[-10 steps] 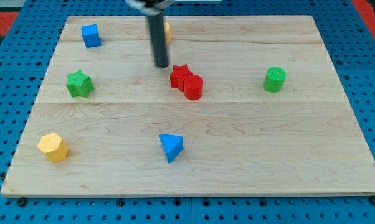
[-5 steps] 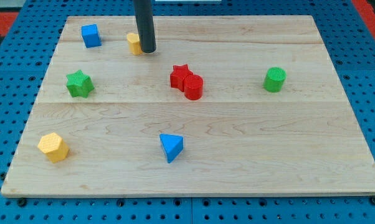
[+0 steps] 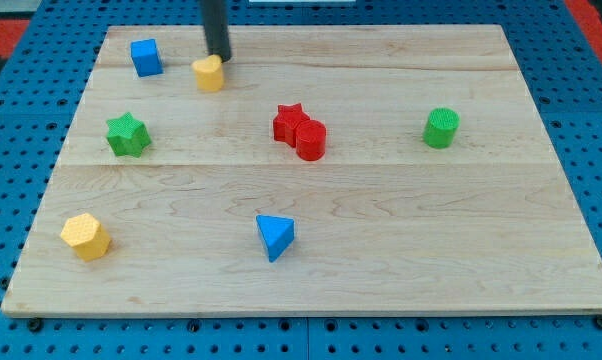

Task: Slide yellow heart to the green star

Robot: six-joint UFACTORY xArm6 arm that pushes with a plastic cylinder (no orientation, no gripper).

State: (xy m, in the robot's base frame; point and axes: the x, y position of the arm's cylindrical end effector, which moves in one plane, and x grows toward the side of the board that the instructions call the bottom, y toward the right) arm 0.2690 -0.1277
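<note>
The yellow heart (image 3: 209,74) lies near the top of the wooden board (image 3: 381,260), left of centre. My tip (image 3: 219,57) is just above and to the right of it, touching or nearly touching its upper right edge. The green star (image 3: 127,134) sits lower and further left, apart from the heart.
A blue cube (image 3: 146,57) is left of the heart near the top edge. A red star (image 3: 288,121) and red cylinder (image 3: 311,140) touch at the middle. A green cylinder (image 3: 441,128) is at right, a blue triangle (image 3: 274,236) at bottom centre, a yellow hexagon (image 3: 85,237) at bottom left.
My tip has moved up and left from the board's middle to the heart's upper right. The yellow heart has slid left and slightly down.
</note>
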